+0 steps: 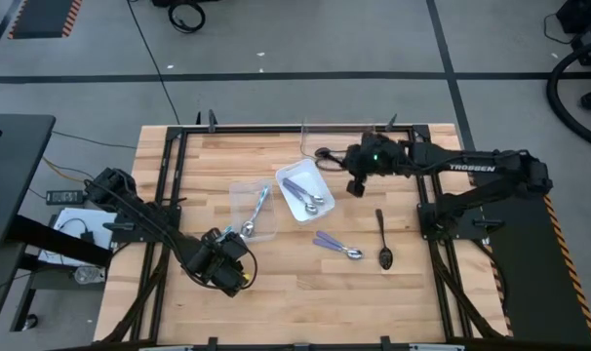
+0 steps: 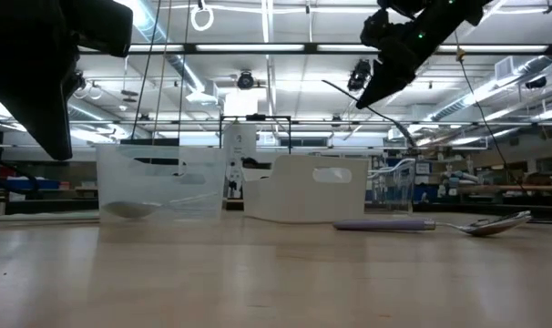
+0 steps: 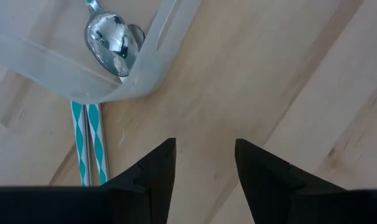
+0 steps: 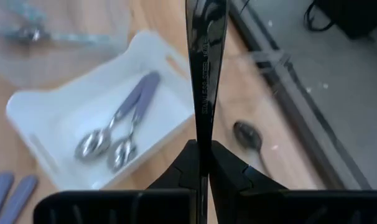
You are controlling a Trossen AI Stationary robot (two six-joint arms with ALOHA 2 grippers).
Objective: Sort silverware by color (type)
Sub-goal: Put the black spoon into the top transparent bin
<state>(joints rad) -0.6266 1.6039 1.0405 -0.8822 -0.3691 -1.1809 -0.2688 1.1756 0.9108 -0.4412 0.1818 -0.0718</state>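
My right gripper (image 1: 346, 161) hangs over the far middle of the table, shut on a black spoon (image 4: 204, 68); the low view shows the spoon (image 2: 349, 94) high above the table. Below it, a white container (image 1: 305, 192) holds two purple-handled spoons (image 4: 117, 134). Another black spoon (image 4: 247, 135) lies near the far edge. My left gripper (image 3: 204, 162) stands open over bare wood at the near left, beside a clear container (image 1: 252, 210) with light-blue-handled spoons (image 1: 259, 205). Nothing is between its fingers. My right gripper pinches the black spoon's handle (image 4: 201, 144) between its two fingers. The handle lies across the fingers and sticks out well to the side of them. The fingers slant down toward the table's left. The spoon is lifted clear of the table and of the containers.
Two purple-handled spoons (image 1: 336, 246) and a black spoon (image 1: 384, 241) lie loose on the wood at the near right. A clear container (image 1: 339, 136) stands at the far edge. Two teal-and-white striped handles (image 3: 89, 146) lie beside the clear container's corner (image 3: 129, 87).
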